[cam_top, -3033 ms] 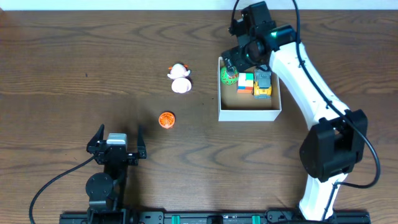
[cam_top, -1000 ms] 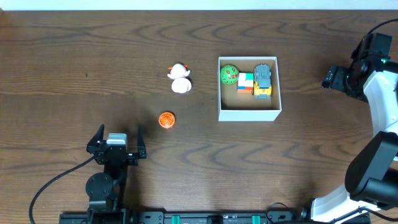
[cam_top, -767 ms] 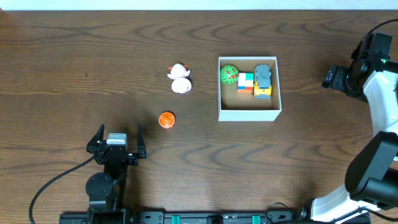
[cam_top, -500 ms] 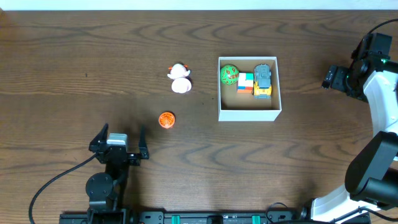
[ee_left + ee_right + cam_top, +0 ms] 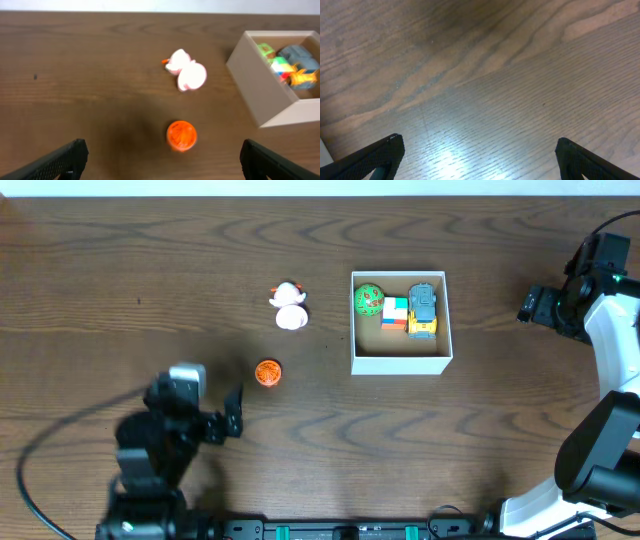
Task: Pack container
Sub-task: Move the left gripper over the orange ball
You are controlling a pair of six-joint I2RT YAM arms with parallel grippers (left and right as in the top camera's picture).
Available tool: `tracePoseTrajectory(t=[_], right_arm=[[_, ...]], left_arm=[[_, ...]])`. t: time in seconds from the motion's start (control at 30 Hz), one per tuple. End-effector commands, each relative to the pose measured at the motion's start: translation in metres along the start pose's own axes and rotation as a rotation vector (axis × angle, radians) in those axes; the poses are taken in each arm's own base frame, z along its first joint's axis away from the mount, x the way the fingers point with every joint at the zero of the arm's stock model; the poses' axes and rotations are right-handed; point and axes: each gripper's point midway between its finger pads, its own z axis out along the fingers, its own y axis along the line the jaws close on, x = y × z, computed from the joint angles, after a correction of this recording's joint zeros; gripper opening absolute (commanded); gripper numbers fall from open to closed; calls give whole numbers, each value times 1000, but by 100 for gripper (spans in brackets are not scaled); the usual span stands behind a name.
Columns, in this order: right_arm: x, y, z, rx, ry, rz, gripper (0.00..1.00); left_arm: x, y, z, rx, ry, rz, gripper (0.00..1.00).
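The container (image 5: 400,364) is a white-walled square box with a brown floor, right of centre on the table. Inside lie a green ball (image 5: 368,299), a multicoloured block (image 5: 395,313) and a grey and yellow truck (image 5: 424,310). A white duck-like toy (image 5: 290,308) and a small orange round toy (image 5: 267,372) rest on the wood to its left. My left gripper (image 5: 195,404), blurred, stands open just below-left of the orange toy (image 5: 181,136), which sits ahead of its open jaws (image 5: 161,155). My right gripper (image 5: 543,308) is open over bare wood, far right of the container (image 5: 260,97).
The right wrist view shows only wood grain with a glare patch between the open gripper (image 5: 479,152). The white duck-like toy (image 5: 186,72) lies beyond the orange one. The right arm's white body (image 5: 610,350) runs down the table's right edge.
The left arm has risen from its rest pose and moved towards the orange toy. The right gripper left the container three seconds ago and has held still at the right since.
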Motion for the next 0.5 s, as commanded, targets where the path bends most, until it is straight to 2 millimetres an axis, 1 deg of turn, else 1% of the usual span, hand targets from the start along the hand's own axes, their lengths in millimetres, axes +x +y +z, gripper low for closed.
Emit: tracePoseTrajectory(t=[0.0,0.1,0.13,0.17,0.23,0.3,0.4,0.47], right_arm=[[1,-2,2,1,5,22,99],[1,-2,2,2,5,22,99],[1,-2,2,1,5,22,99],[1,-2,2,1,5,22,99],[1,-2,2,1,5,22,99],[1,-2,2,1,5,22,99],[1,-2,2,1,5,22,99],[1,-2,2,1,6,22,99]], left_arm=[[-30,-3,3,21,53,-7,98],[-39,-15,15,109,81,-48,98],[-41,-17,18,117,102,-53,98],[-40,-14,20,96,131,-61,98],[-37,1,24,-16,215,-126,98],[-35,6,25,-78,300,-131,98],[-37,-2,26,-101,454,-101,98],[-41,-14,29,-86,542,-71,98]])
